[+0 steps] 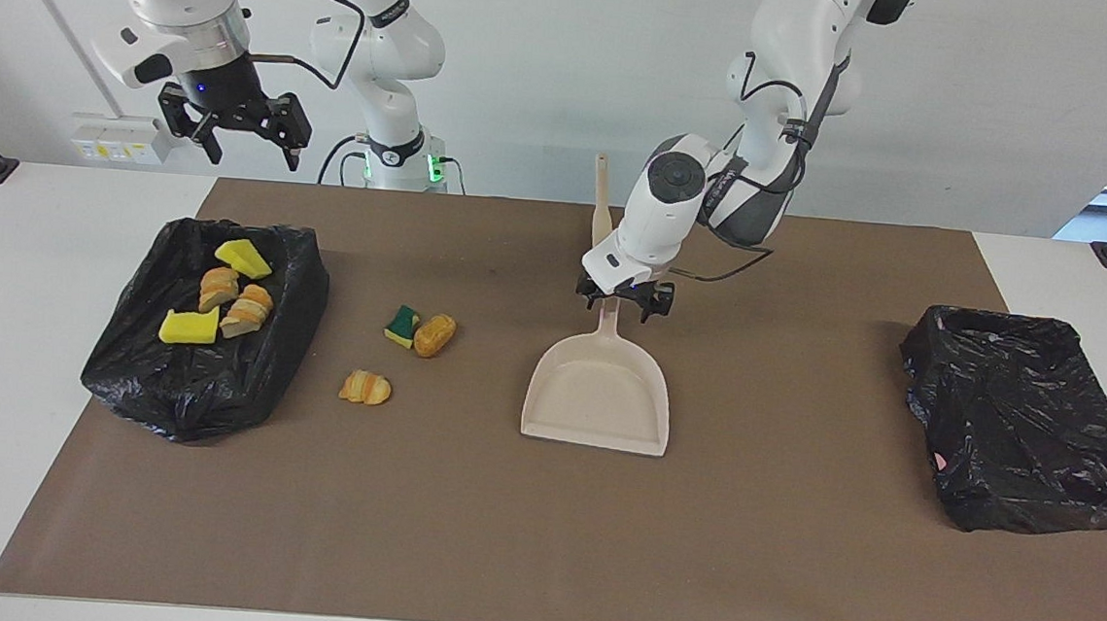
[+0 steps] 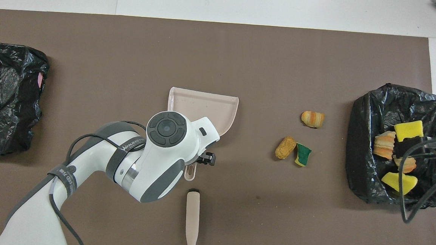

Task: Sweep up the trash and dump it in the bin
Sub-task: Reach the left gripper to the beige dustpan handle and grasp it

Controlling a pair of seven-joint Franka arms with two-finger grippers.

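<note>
1. Left gripper (image 1: 624, 302) is sitting low at the handle of the beige plastic dustpan (image 1: 599, 394), its black fingers straddling the handle; they are standing loose, not yet clamping it.
2. Three loose bits of trash are lying on the brown mat (image 1: 537, 543) beside the dustpan, toward the right arm's end of the table: a green-and-yellow sponge (image 1: 402, 326) touching an orange-brown bread-like roll (image 1: 435, 334), and a striped orange croissant piece (image 1: 366, 387) farther from the robots than those two.
3. Four more pieces, yellow sponge chunks (image 1: 189, 327) and orange bread slices (image 1: 248, 310), are resting in the black-bag-lined bin (image 1: 130, 369), which is well apart from the dustpan at the right arm's end.
4. Right gripper (image 1: 234, 135) is hanging in the air with its fingers spread wide, holding nothing, over the table edge by that filled bin.
5. Nearer to the robots than the dustpan, in line with its handle, the beige brush handle (image 2: 192, 219) is lying.
6. Toward the left arm's end, well apart from the dustpan, a second black-lined bin (image 1: 1023, 421) is standing.
</note>
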